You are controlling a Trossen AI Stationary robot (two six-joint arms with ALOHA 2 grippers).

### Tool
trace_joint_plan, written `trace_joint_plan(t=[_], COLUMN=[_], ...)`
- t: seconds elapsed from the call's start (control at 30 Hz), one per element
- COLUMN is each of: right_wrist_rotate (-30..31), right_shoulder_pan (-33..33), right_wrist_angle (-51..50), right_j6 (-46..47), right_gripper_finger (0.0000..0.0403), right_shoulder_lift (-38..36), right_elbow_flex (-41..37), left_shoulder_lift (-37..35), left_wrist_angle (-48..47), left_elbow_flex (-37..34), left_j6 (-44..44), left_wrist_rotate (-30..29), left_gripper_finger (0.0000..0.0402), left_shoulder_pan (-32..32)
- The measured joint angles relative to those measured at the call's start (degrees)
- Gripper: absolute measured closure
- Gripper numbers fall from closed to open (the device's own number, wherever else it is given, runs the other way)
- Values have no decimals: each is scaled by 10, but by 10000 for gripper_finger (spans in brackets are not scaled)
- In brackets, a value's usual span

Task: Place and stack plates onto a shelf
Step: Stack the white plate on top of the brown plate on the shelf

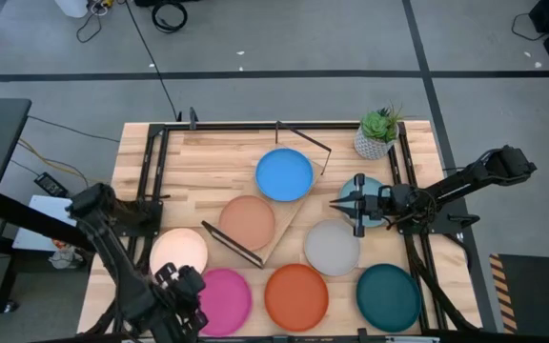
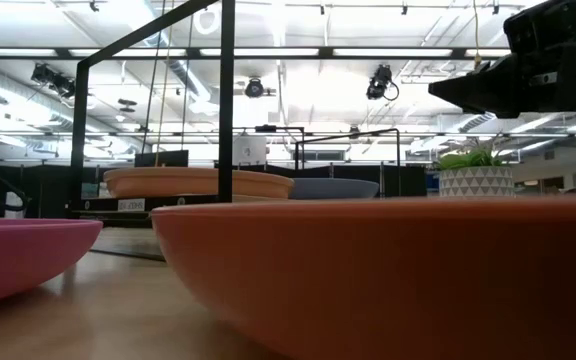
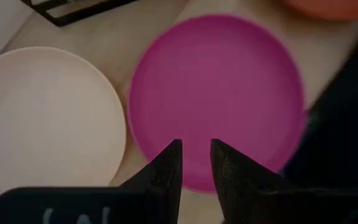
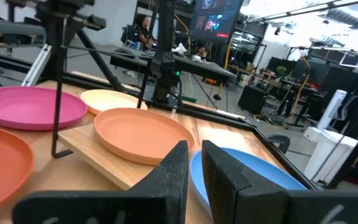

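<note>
The shelf [image 1: 273,205] is a light board lying aslant mid-table, with a black wire frame at each end. The blue plate [image 1: 284,174] and tan plate [image 1: 247,222] rest on it. The cream [image 1: 178,252], pink [image 1: 225,301], orange [image 1: 296,297], dark teal [image 1: 388,297] and grey [image 1: 332,248] plates lie flat on the tabletop. The pale blue plate [image 1: 372,186] is partly hidden under my right gripper [image 1: 336,205], which is slightly open, level and points left toward the shelf. My left gripper [image 3: 196,149] is partly open and hovers above the pink plate's [image 3: 216,93] near rim.
A potted plant [image 1: 377,133] stands at the far right corner of the table. Black frame rails [image 1: 151,181] run along both table sides. The shelf's wire frames [image 1: 305,145] stand up from its ends. Bare wood lies along the far edge.
</note>
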Motion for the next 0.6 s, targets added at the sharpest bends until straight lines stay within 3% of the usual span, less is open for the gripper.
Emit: trace_joint_plan(t=[0.33, 0.6], right_wrist_rotate=[1, -51], right_shoulder_pan=[-20, -43], right_wrist_angle=[5, 7], right_j6=[-17, -28], right_gripper_finger=[350, 350], right_shoulder_lift=[0, 0], right_elbow_flex=[0, 14], left_shoulder_lift=[65, 73], left_wrist_angle=[-8, -8], left_elbow_flex=[0, -66], left_j6=[0, -60], left_wrist_rotate=[68, 49], left_gripper_finger=[314, 357], left_shoulder_pan=[37, 60])
